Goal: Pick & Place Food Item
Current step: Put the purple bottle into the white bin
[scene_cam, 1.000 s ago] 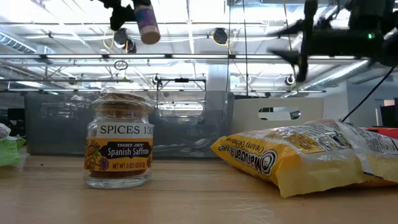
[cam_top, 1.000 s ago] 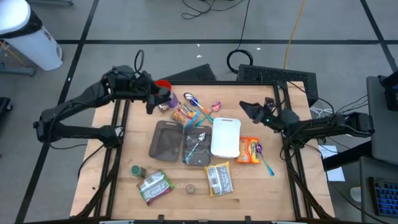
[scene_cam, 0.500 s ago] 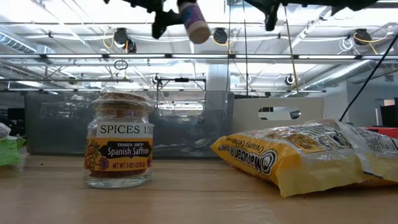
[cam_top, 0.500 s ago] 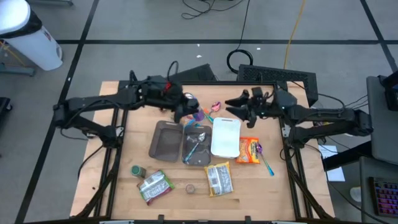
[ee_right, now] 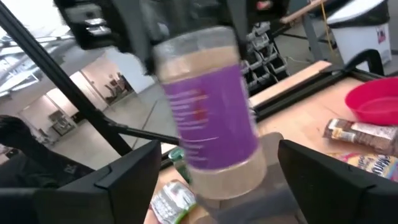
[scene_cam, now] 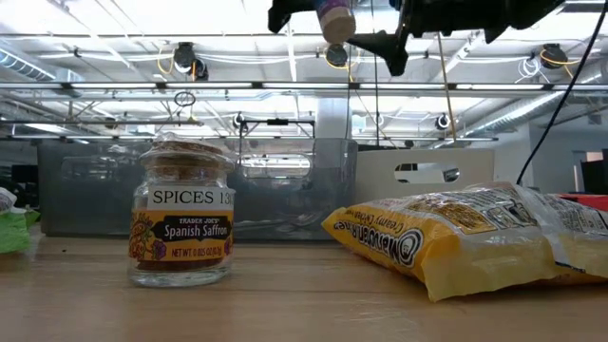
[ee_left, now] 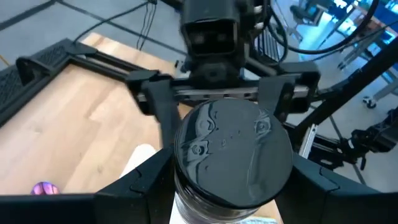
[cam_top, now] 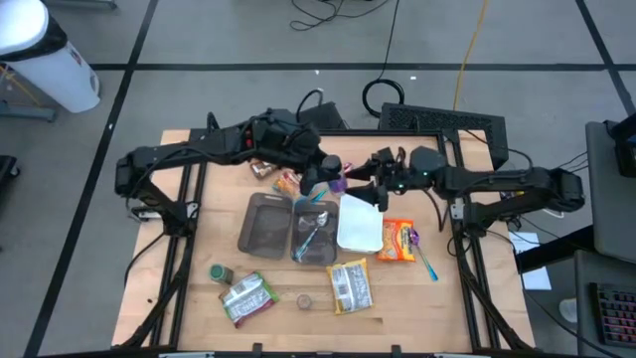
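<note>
Above the table (cam_top: 199, 298), left gripper (cam_top: 323, 175) clamps the purple-labelled jar (ee_right: 208, 109) (black lid) — right gripper (cam_top: 370, 183) spread wide; facing it.

Saffron jar (scene_cam: 181, 211) nr yellow rice bag (scene_cam: 456, 239), white bin (cam_top: 45, 55).

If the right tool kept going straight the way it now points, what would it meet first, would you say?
Most likely the purple-labelled spice jar held in the left tool; it sits right between the right tool's open fingers, though depth is unclear.

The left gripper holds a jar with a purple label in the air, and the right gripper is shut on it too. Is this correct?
Not entirely. The left gripper holds the jar, but the right gripper is open: in the right wrist view its fingers stand apart on either side.
</note>
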